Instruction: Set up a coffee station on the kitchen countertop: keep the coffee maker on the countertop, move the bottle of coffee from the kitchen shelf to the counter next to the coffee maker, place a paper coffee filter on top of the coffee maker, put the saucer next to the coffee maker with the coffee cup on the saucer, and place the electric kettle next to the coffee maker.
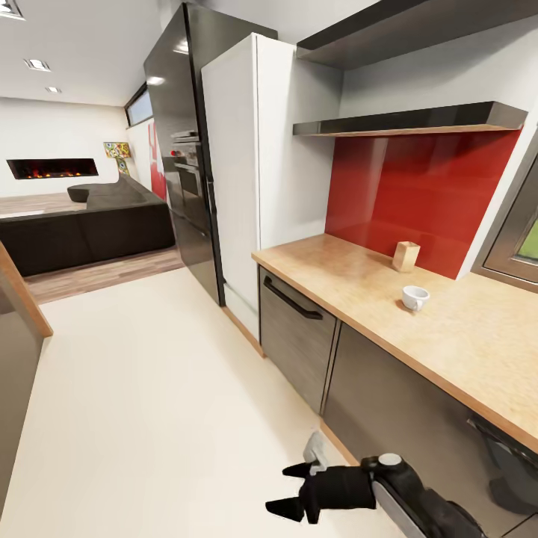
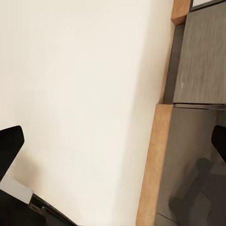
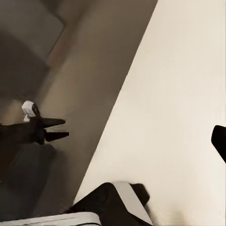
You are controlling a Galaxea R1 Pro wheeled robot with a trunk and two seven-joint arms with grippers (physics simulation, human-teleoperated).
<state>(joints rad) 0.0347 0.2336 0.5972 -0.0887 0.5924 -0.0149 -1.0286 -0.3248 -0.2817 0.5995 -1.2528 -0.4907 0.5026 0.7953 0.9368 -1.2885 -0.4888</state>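
The kitchen countertop [image 1: 478,336] runs along the right of the head view over dark cabinet fronts. On it stands the white coffee cup [image 1: 415,297]. Behind the cup, against the red wall panel, stands a small tan cone-like thing [image 1: 406,255] that may be the paper coffee filter. The thin dark kitchen shelf [image 1: 418,119] hangs above, seen from below. My left gripper [image 1: 280,492] is open, low over the floor beside the cabinet base, and nothing is between its fingers [image 2: 12,146]. My right gripper [image 3: 115,141] also looks open, with one fingertip [image 3: 219,141] at the frame edge.
A thicker dark slab [image 1: 403,30] hangs above the shelf. A white tall cabinet [image 1: 254,172] and a black oven tower [image 1: 183,149] stand at the counter's far end. A second counter edge [image 1: 22,299] juts in at the left. Pale floor [image 1: 149,388] stretches towards a dark sofa [image 1: 90,224].
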